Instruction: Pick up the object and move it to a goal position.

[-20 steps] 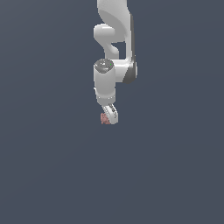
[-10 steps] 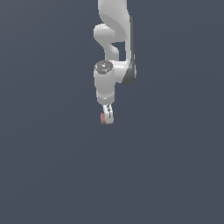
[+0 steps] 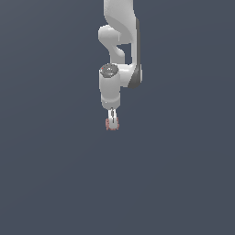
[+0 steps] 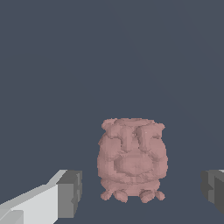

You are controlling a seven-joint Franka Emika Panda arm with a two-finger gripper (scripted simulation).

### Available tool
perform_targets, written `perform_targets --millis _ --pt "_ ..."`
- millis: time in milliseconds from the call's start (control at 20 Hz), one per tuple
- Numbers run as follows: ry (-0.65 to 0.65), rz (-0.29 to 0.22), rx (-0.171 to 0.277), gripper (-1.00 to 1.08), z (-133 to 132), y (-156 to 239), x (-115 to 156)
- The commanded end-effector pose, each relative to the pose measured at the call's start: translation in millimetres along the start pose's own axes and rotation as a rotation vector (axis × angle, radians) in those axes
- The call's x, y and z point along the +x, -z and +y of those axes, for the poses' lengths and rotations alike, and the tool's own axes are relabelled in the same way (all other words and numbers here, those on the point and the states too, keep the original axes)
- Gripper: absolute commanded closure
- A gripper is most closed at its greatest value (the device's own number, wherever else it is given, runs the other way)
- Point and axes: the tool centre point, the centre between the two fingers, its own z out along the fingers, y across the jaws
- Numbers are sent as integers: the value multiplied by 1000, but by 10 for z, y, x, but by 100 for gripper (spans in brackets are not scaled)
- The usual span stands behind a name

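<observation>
The object is a small pinkish-red, lumpy, mottled figure. In the wrist view it stands between the two grey finger pads, with a gap on each side. The gripper is open around it and does not touch it. In the exterior view the white arm hangs straight down from the upper edge. Its gripper points down with the object showing as a small reddish spot at the fingertips. Whether the object rests on the floor cannot be told.
A plain dark blue-grey surface fills both views. No other objects, containers, edges or goal marker show.
The hand has turned about its vertical axis, so the fingers now show edge-on in the exterior view. The object stays at the fingertips; its place has hardly shifted.
</observation>
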Motion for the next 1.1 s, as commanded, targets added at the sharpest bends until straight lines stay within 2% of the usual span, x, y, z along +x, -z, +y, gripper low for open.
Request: perform_targets --millis 0,900,950,1050 --pt "0 0 0 -92 0 -2 0" --pt "-5 0 0 -92 11 -504 0" --pt "-5 0 0 108 11 -504 0" --pt "-5 0 0 108 11 -504 0"
